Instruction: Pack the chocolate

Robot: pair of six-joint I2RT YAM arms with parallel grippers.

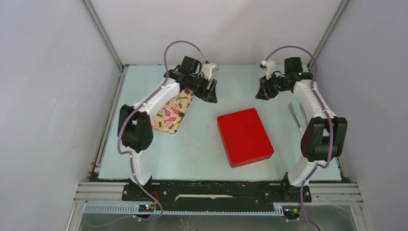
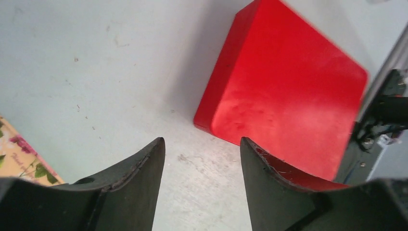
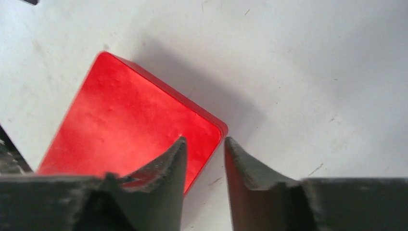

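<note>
Both empty: left gripper (image 2: 202,142) gapes wide, right gripper (image 3: 204,140) stands narrowly parted, near the shut red box (image 1: 244,136) mid-bench; no chocolate shows, so opening it seems next

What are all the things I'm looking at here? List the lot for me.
red box: one, red, lid shut, middle of the table
floral cloth: one, cream with pink flowers, left of the box, partly under the left arm
metal tools: two, grey, thin, right side by the right arm; too small to tell their kind
table: one, pale blue-green
left arm: one, white and black, left side
right arm: one, white and black, right side
left fingers: two, black, apart, nothing between
right fingers: two, black, narrower gap, nothing between, near a box corner
</note>
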